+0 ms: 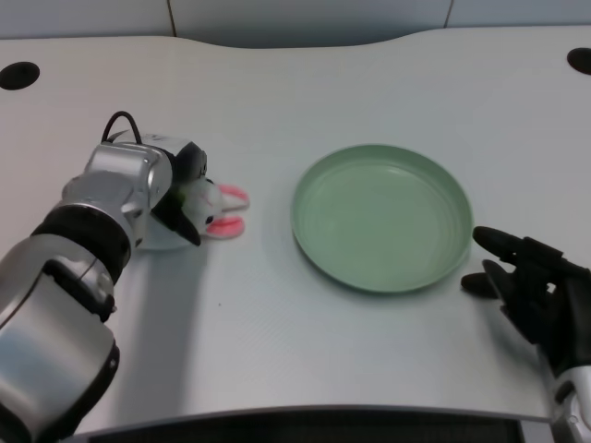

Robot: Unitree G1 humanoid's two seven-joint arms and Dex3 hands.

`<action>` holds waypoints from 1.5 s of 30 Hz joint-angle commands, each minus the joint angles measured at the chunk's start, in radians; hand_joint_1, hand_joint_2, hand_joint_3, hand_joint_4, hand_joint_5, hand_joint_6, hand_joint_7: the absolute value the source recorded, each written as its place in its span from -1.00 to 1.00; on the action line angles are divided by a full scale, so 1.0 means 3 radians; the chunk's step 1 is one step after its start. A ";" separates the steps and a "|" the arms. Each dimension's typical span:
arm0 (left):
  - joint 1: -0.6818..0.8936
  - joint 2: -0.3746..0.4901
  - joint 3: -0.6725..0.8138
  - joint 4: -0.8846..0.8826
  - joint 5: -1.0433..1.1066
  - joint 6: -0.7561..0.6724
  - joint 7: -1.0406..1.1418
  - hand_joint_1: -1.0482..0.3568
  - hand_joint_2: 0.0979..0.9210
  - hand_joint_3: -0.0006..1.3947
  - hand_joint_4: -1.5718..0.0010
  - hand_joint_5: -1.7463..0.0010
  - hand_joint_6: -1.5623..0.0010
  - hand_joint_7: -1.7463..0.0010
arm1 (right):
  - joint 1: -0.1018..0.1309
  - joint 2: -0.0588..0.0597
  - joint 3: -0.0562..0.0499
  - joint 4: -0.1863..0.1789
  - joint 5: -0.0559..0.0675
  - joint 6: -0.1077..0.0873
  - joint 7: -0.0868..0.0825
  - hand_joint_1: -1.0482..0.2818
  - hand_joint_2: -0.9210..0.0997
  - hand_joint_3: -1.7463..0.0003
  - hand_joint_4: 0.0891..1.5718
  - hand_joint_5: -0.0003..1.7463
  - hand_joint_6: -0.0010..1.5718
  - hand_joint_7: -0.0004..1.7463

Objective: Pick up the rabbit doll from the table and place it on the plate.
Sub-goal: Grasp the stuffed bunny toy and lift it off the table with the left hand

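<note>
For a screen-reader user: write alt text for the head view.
The robot's left hand reaches for a white rabbit doll with pink ears on a white table, left of an empty green plate. Its right hand rests beside the plate.

One doll, one plate, two of my hands, two holes in one table.

I count a single white rabbit doll with pink-lined ears (pixel 214 210) at nine o'clock, one round pale-green plastic plate (pixel 382 218) just right of centre, my two black many-fingered hands, the left hand (pixel 181 189) at nine o'clock and the right hand (pixel 531 281) at four o'clock, and two dark round holes, one at ten o'clock (pixel 18 75) and one at two o'clock (pixel 581 61), in the one white table (pixel 277 332).
</note>
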 commanded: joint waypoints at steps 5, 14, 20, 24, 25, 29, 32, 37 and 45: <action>0.0004 -0.0068 -0.0064 0.0141 0.0041 0.0102 0.0064 -0.64 0.76 -1.00 0.78 0.80 0.69 1.00 | 0.0064 -0.0019 -0.0003 -0.0040 0.0005 -0.0032 -0.0003 -0.04 -1.00 0.78 -0.06 -0.15 0.24 -0.99; 0.0046 -0.0063 -0.0061 0.0126 0.0029 0.0012 0.0223 -0.59 0.73 -1.00 0.73 0.76 0.64 0.98 | 0.0075 -0.0002 -0.0023 -0.0103 0.0066 0.0052 0.0020 -0.05 -1.00 0.80 -0.04 -0.15 0.24 -0.99; 0.0078 -0.0021 0.0002 0.0119 -0.0044 -0.0163 0.0432 -0.46 0.60 -1.00 0.70 0.70 0.54 0.95 | 0.0071 -0.0022 -0.0012 -0.0113 0.0009 0.0071 -0.0008 -0.05 -1.00 0.79 -0.04 -0.15 0.24 -0.99; 0.0049 -0.0013 -0.0010 0.0137 -0.0030 -0.0196 0.0402 -0.35 0.62 -1.00 0.81 0.11 0.36 0.92 | 0.0065 -0.0010 -0.0030 -0.0103 0.0056 0.0056 0.0034 -0.05 -1.00 0.80 -0.02 -0.14 0.25 -0.99; 0.0049 -0.0012 0.0005 0.0135 -0.0045 -0.0202 0.0400 -0.32 0.61 -1.00 0.85 -0.02 0.32 0.90 | 0.0066 -0.0011 -0.0029 -0.0108 0.0050 0.0065 0.0030 -0.05 -1.00 0.80 -0.02 -0.14 0.25 -0.99; 0.0062 -0.0003 0.0028 0.0131 -0.0072 -0.0215 0.0419 -0.24 0.58 -1.00 0.73 -0.04 0.20 0.85 | 0.0074 -0.0022 -0.0014 -0.0134 -0.0004 0.0090 -0.0013 -0.05 -1.00 0.79 -0.04 -0.14 0.24 -0.99; 0.0054 -0.0012 0.0059 0.0124 -0.0128 -0.0203 0.0356 -0.15 0.58 -0.99 0.60 0.00 0.14 0.83 | 0.0078 -0.0032 -0.0016 -0.0138 -0.0015 0.0094 -0.0019 -0.05 -1.00 0.78 -0.06 -0.15 0.24 -1.00; 0.0008 -0.0029 0.0110 0.0166 -0.0189 -0.0202 0.0174 -0.02 0.63 -0.99 0.38 -0.14 -0.02 0.76 | 0.0084 -0.0035 -0.0019 -0.0159 0.0005 0.0105 -0.0002 -0.04 -1.00 0.78 -0.06 -0.16 0.23 -1.00; 0.0031 0.0022 0.0078 0.0134 -0.0143 -0.0325 0.0252 -0.03 0.63 -1.00 0.17 -0.21 -0.29 0.72 | 0.0094 -0.0029 -0.0029 -0.0169 0.0027 0.0114 0.0008 -0.05 -1.00 0.78 -0.05 -0.16 0.23 -1.00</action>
